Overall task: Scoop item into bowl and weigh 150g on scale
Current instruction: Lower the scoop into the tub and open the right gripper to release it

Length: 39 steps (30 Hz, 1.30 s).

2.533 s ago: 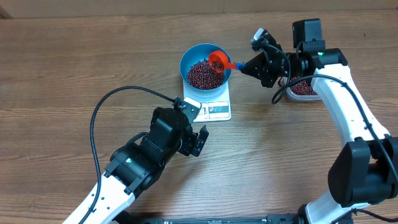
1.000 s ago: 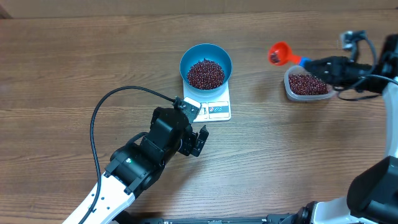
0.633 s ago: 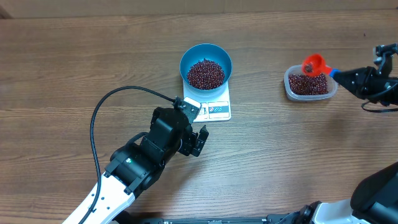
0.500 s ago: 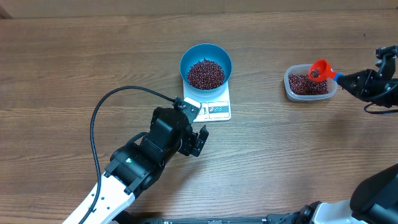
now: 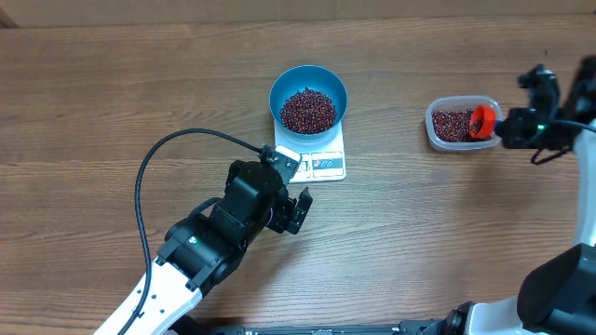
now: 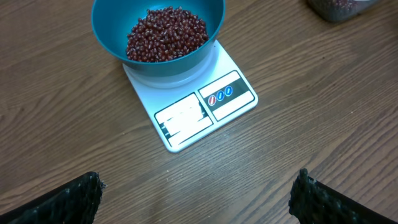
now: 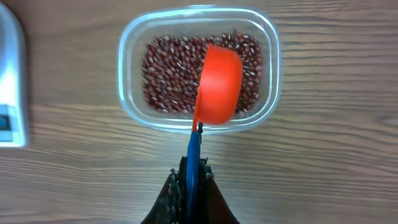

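The blue bowl [image 5: 281, 86] stands on the white scale [image 5: 321, 164], holding a heap of dark red beans [image 5: 307, 110]. My left gripper [image 5: 296, 212] hovers open in front of the scale with nothing in it. The left wrist view shows the bowl [image 6: 109, 28], the beans [image 6: 166, 34] and the scale [image 6: 205, 106] ahead of the open left gripper [image 6: 198, 180]. My right gripper [image 7: 193, 177] is shut on the blue handle of a red scoop [image 7: 219, 84]. The scoop is tipped on its side over a clear tub [image 7: 127, 106] of beans [image 7: 168, 74]. The overhead view shows that scoop [image 5: 481, 121] at the tub's right end.
A black cable [image 5: 149, 177] loops over the table left of my left arm. The clear tub [image 5: 433, 135] sits at the right, well apart from the scale. One edge of the scale [image 7: 9, 93] shows at the left of the right wrist view.
My right gripper carried the scoop rightward from over the bowl to the tub's right end, lowered it and turned it on its side. The left arm, bowl and scale stayed put.
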### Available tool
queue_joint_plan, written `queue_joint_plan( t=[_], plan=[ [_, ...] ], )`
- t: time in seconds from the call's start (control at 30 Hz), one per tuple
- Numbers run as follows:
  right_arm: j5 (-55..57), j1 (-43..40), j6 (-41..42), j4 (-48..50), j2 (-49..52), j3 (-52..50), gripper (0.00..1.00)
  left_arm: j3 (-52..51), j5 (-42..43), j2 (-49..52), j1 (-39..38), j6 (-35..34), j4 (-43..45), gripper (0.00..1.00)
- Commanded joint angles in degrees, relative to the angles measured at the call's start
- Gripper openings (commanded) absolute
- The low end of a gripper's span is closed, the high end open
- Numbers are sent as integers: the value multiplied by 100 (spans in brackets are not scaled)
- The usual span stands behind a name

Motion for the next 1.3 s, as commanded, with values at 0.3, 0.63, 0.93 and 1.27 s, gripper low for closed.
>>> queue_joint_plan(
  t=[0.3,0.63,0.93,1.27],
  plan=[
    [3571,1639,28,326,-186,81,4,0,70,39,26,85,17,100],
    [2828,1725,1008,492,-184,79,4,0,70,39,26,87,20,99],
    [776,1502,2046,463,-120,66,4,0,68,39,26,87,17,100],
    [787,1469,2374,490,120,-249,4,0,68,39,26,87,22,100]
  ],
)
